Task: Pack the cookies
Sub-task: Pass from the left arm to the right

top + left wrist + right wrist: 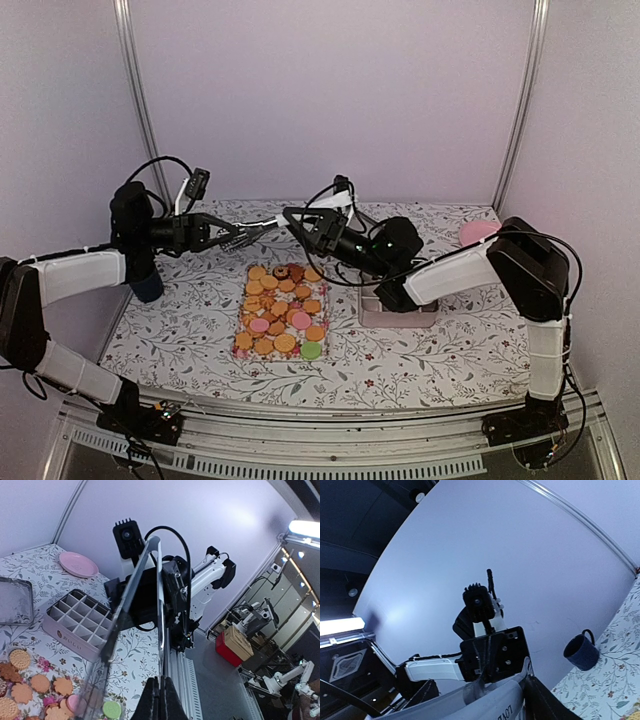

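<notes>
While both arms hang raised over the surface (180, 345), the cookies (281, 312) lie flat on it in a packed patch. In the top view its long axis runs 12 to 6, and a pink compartment box (400, 312) sits just beside it at 3 o'clock. The left fingers (159, 700) are pressed together on a pair of metal tongs, which stretches across to the right fingers (298, 222). The tongs' far end reaches them, but I cannot tell whether they are clamped on it or only touching it. From the tongs the cookies lie at 6 o'clock and lower down, roughly midway between the two arms, so neither arm is clearly nearer. The box's cells look empty, so packing appears not yet begun. Any reach for a cookie probably means first dealing with the tongs and then descending toward 6 o'clock.
</notes>
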